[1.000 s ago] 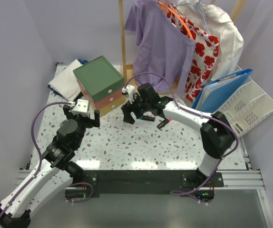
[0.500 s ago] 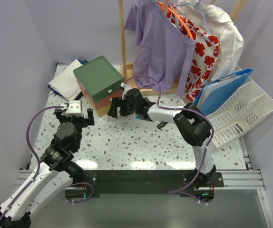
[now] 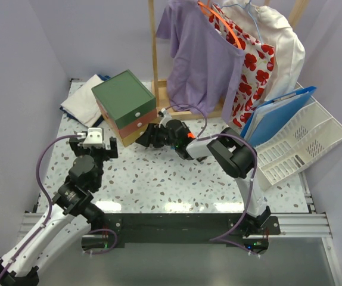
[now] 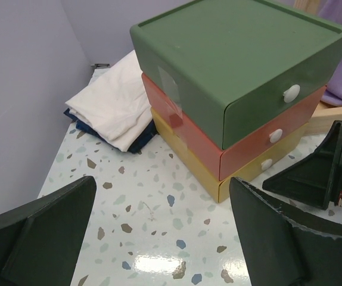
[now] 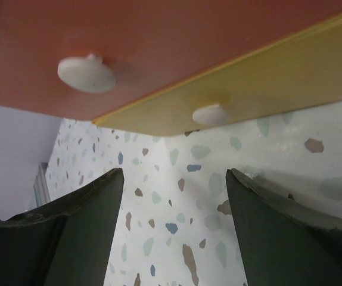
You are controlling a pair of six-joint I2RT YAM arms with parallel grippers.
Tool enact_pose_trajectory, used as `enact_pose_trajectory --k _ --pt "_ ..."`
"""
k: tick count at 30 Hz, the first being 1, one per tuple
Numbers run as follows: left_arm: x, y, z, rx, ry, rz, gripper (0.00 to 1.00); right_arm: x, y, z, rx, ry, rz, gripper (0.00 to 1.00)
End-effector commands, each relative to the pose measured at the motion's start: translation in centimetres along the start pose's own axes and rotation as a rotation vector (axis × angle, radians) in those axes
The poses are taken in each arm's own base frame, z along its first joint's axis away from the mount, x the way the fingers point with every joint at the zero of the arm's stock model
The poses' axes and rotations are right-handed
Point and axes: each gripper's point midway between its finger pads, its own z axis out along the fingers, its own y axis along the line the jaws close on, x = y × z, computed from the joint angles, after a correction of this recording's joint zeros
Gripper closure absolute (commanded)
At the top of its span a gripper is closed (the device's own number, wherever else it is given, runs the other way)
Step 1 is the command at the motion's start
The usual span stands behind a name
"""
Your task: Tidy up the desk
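The desk (image 3: 177,179) is a white speckled tabletop. A stack of three drawers (image 3: 123,98), green over red over yellow, stands at its back left. My right gripper (image 3: 144,137) is open and empty, low over the desk right at the stack's front. In the right wrist view its fingertips (image 5: 176,173) sit just below the yellow drawer's white knob (image 5: 209,113) and the red drawer's knob (image 5: 86,74). My left gripper (image 3: 95,145) is open and empty. It hovers over the desk (image 4: 153,238) near the stack (image 4: 236,71), fingers wide apart (image 4: 162,182).
Folded white cloth (image 4: 114,104) on dark cloth lies left of the stack by the wall. A wooden rack with a purple shirt (image 3: 198,56) and other clothes stands at the back. A white file tray (image 3: 305,140) with blue folders (image 3: 281,113) stands at the right.
My right gripper has reached left along the desk until it is right at the drawer fronts. My left gripper has shifted a little left.
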Motion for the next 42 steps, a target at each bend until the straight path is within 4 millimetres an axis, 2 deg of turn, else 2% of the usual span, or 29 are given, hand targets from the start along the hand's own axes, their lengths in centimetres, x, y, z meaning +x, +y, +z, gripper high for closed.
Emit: enact_pose_trajectory --k 1,4,11,12,18,28,30,34,37,42 --pt "-0.9 0.1 0.3 -0.015 -0.039 -0.021 0.0 -3.1 0.3 1.2 -0.065 -0.122 0.042 0.32" --pt "-1.0 0.2 0.3 -0.015 -0.044 -0.028 0.0 -3.1 -0.7 1.7 -0.054 -0.128 0.071 0.35" --pt "-0.9 0.0 0.4 -0.012 -0.044 -0.026 0.0 -4.8 -1.1 2.5 -0.085 -0.177 0.132 0.42" --pt "-0.9 0.0 0.4 -0.01 -0.042 -0.024 0.0 -5.1 -0.9 2.7 -0.093 -0.181 0.135 0.46" --pt "-0.8 0.0 0.4 -0.012 -0.04 -0.023 0.0 -4.5 -2.0 3.4 -0.081 -0.17 0.169 0.49" --pt "-0.8 -0.1 0.5 -0.012 -0.039 -0.021 0.0 -5.8 -1.8 3.2 -0.127 -0.21 0.241 0.66" --pt "-0.8 -0.1 0.5 -0.009 -0.04 -0.02 0.0 -5.7 -1.7 3.2 -0.134 -0.204 0.255 0.73" --pt "-0.9 -0.1 0.5 -0.01 -0.042 -0.021 0.0 -5.9 -1.2 2.8 -0.172 -0.211 0.258 0.83" --pt "-0.9 -0.1 0.5 -0.007 -0.042 -0.021 0.0 -5.4 -1.3 2.3 -0.17 -0.204 0.249 0.83" --pt "-1.2 -0.3 0.4 0.007 -0.054 -0.026 0.0 -5.4 -0.9 -0.1 -0.151 -0.197 0.21 0.83"
